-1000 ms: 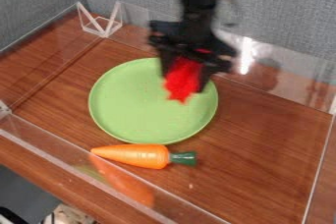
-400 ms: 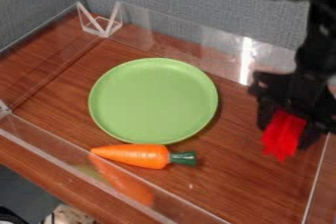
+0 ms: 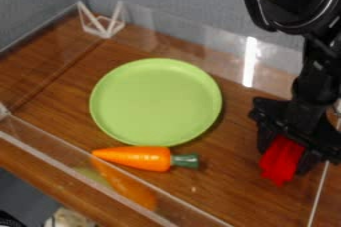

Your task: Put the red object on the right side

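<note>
One gripper clamps the red object, which hangs upright between its jaws over the counter, the green plate well to its left.

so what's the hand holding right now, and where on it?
The hand holds the red object by its upper end; the rest hangs below the fingers, low over the table right of the green plate.

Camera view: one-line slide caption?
End effector holds the red object low over the table's right side, beside green plate.
</note>
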`<action>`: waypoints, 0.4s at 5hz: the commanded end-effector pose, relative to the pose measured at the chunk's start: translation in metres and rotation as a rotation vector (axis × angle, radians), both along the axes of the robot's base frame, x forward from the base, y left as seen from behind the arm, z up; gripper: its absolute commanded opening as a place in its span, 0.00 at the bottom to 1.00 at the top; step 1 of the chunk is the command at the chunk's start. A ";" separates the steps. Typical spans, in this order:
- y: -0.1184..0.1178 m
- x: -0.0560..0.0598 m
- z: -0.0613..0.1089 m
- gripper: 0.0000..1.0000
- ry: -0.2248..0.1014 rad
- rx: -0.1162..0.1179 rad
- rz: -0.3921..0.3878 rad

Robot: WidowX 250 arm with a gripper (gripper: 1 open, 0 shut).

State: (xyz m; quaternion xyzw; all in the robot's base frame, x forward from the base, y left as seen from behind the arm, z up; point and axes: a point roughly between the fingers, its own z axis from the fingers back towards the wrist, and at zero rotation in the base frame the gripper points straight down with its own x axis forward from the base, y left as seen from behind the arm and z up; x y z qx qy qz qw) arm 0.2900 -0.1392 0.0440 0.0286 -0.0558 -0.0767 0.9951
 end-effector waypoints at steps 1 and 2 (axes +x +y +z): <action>0.005 0.004 0.010 0.00 -0.022 -0.010 -0.005; 0.009 0.003 0.007 0.00 -0.012 -0.003 -0.023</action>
